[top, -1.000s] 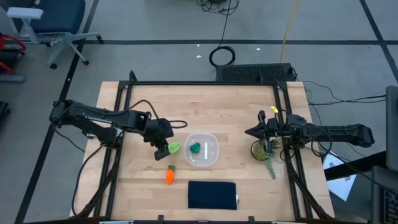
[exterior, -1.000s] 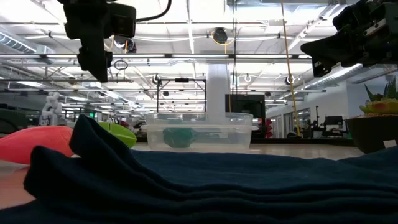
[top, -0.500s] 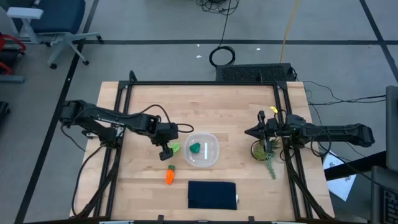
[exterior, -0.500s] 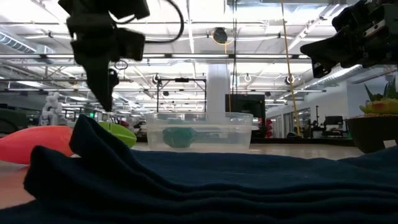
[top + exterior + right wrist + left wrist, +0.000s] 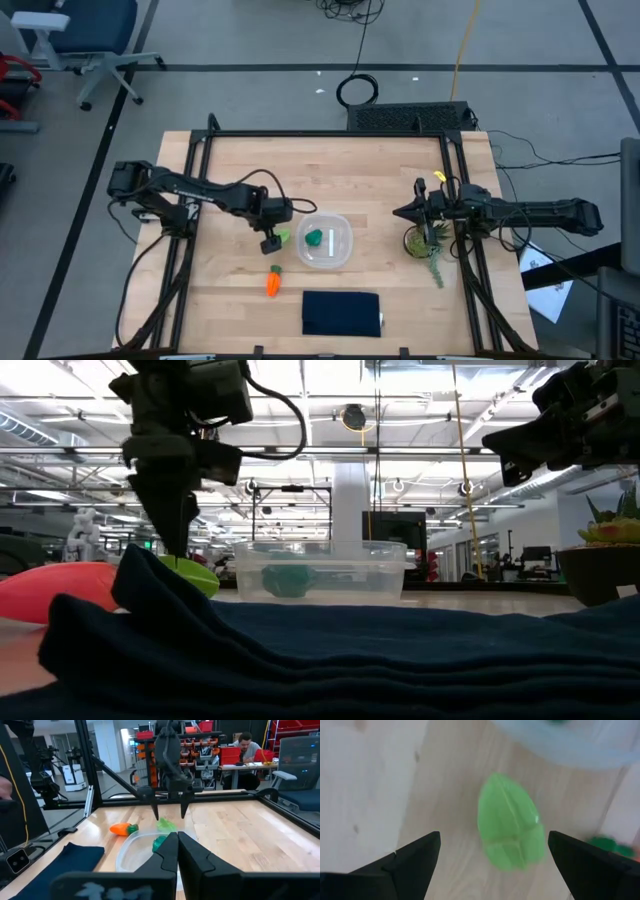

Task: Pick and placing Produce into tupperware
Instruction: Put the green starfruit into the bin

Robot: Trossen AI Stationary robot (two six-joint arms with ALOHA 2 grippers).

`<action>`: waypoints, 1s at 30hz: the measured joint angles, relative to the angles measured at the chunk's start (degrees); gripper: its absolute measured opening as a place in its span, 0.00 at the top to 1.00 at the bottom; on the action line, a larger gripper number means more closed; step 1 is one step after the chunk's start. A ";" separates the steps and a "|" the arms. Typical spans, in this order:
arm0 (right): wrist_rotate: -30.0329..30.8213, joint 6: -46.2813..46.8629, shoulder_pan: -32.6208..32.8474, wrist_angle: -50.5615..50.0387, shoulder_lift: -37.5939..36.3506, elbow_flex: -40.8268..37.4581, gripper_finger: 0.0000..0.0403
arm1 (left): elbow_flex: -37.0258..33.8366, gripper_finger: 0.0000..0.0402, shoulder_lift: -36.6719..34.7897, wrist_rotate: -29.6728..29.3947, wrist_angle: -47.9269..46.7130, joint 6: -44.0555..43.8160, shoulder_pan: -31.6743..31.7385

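On the wooden table, a folded dark navy cloth (image 5: 341, 313) lies nearest, an orange toy carrot (image 5: 273, 282) beside it. Beyond, the left gripper (image 5: 274, 240) hangs wide open over the light yellow-green leafy toy (image 5: 510, 823), gripping nothing, just beside the clear plastic tupperware (image 5: 340, 255) holding the dark green round piece (image 5: 314, 238). The right gripper (image 5: 177, 851), fingers pressed together and empty, waits near a potted plant (image 5: 424, 243).

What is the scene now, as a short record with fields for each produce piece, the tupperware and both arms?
leafy piece: light green leafy piece on the table beside the tupperware, not gripped
dark green piece: dark green piece inside the tupperware
carrot: carrot on the table, outside the tupperware
tupperware: tupperware, open top, near the table's middle
left gripper: left gripper over the leafy piece, jaws open on either side of it
right gripper: right gripper waits above the potted plant, jaws shut
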 joint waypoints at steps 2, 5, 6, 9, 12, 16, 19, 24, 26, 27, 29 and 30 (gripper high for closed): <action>0.00 0.00 0.00 0.00 0.00 0.00 1.00 | 0.02 0.06 0.09 -0.42 1.06 0.58 0.56; 0.00 0.00 0.00 0.02 0.00 -0.02 1.00 | 0.02 0.06 0.04 -0.37 1.00 0.81 1.33; 0.00 -0.01 0.00 0.02 0.00 -0.02 1.00 | 0.02 0.06 0.09 -0.37 0.97 0.86 1.58; 0.00 0.00 0.00 0.02 0.00 -0.01 1.00 | 0.02 0.06 1.30 0.77 1.15 -0.09 2.26; 0.00 0.00 0.00 0.02 0.02 -0.02 1.00 | 0.02 0.06 2.30 1.94 1.06 -1.72 2.56; 0.00 0.00 0.00 0.00 0.00 -0.02 1.00 | 0.02 0.06 3.82 2.25 0.95 -2.03 2.47; 0.00 0.00 0.00 0.00 0.00 -0.01 1.00 | 0.04 0.06 4.42 2.58 1.07 -2.07 2.34; 0.00 0.00 0.00 -0.13 0.00 -0.02 1.00 | 0.00 0.06 4.46 2.61 2.44 -2.07 2.34; 0.00 0.00 0.00 -0.19 0.02 -0.02 1.00 | 0.00 0.06 4.48 2.39 2.33 -2.07 2.34; 0.00 0.00 0.00 -0.20 0.01 -0.01 1.00 | 0.00 0.06 4.48 2.29 2.40 -2.07 2.34; 0.00 0.00 0.00 -0.23 0.00 -0.02 1.00 | 0.00 0.06 4.48 2.21 2.40 -1.47 2.34; 0.00 0.00 0.00 -0.38 0.00 -0.02 1.00 | 0.00 0.06 4.48 2.02 2.40 -0.86 2.34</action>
